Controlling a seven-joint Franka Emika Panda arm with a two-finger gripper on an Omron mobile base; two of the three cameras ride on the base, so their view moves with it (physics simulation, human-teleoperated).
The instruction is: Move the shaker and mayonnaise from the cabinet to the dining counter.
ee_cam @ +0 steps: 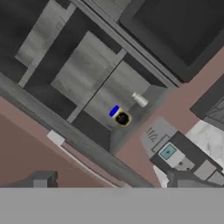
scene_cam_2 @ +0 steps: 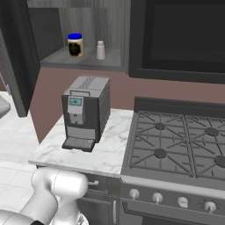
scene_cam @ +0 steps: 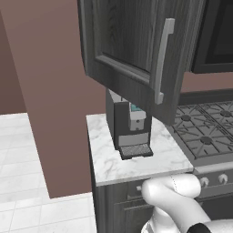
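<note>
The shaker (scene_cam_2: 100, 49) and the blue-lidded mayonnaise (scene_cam_2: 75, 45) stand side by side, just apart, on the shelf of the open cabinet (scene_cam_2: 79, 59), above the coffee machine (scene_cam_2: 85, 112) on the small marble worktop (scene_cam_2: 110, 154). The gripper's 2 fingers are spread wide, holding nothing.

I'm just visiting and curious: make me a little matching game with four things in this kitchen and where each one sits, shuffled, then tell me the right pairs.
Things:
1. jar
2. shaker
3. coffee machine
4. stove

Places:
A. on the marble worktop, below the cabinet
B. on the cabinet shelf, right of the blue-lidded one
C. right of the marble worktop
D. on the cabinet shelf, left of the small pale one

Pairs: 1-D, 2-B, 3-A, 4-C
</note>
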